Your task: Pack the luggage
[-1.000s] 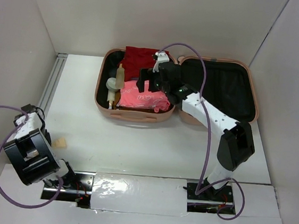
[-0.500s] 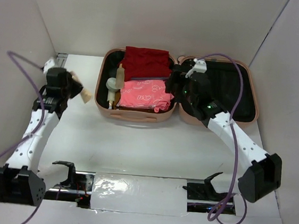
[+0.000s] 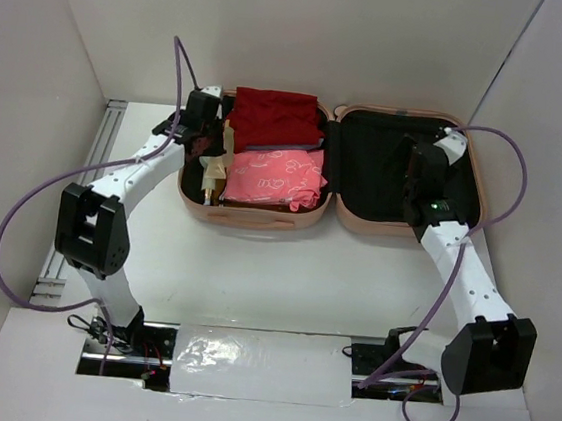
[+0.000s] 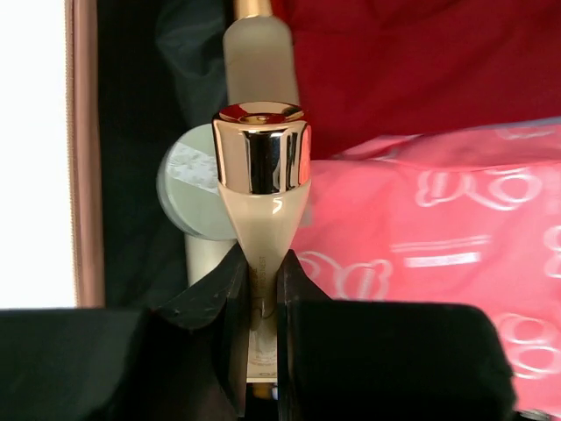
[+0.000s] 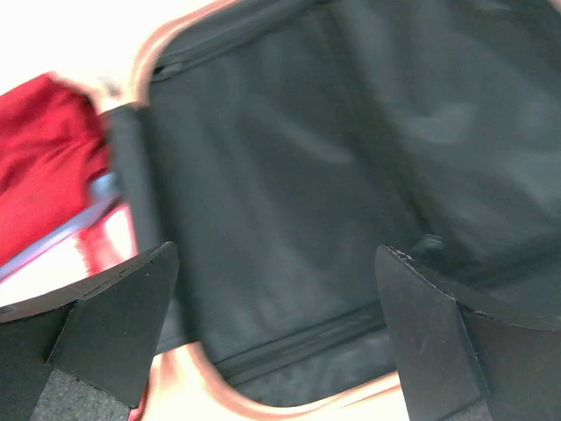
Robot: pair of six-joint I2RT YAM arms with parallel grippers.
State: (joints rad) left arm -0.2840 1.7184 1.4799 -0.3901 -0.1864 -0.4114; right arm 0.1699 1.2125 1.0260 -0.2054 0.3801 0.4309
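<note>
Half a second ago the left gripper (image 3: 205, 134) hung over the table (image 3: 255, 268), well left of the luggage (image 3: 260, 218). Now it has swung in over the left half of the open peach-pink case, just inside its left wall. The right gripper (image 3: 413, 169) has drawn back from the hinge to sit over the black lining (image 5: 289, 158) of the right half. The left arm (image 3: 134, 170) reaches up and rightward, its elbow low over the table, and the right arm (image 3: 460, 275) runs up its own side. The left fingers (image 4: 223, 298) are clamped on the cream tail of a gold-capped tube (image 4: 261, 162). Beyond their tips lie a frosted bottle (image 4: 259, 61) and a round pale lid (image 4: 186, 189). To their right is a pink heart-print packet (image 4: 438, 228), and past it a red garment (image 4: 421, 61). The right fingers (image 5: 114, 324) stand wide apart, holding nothing.
</note>
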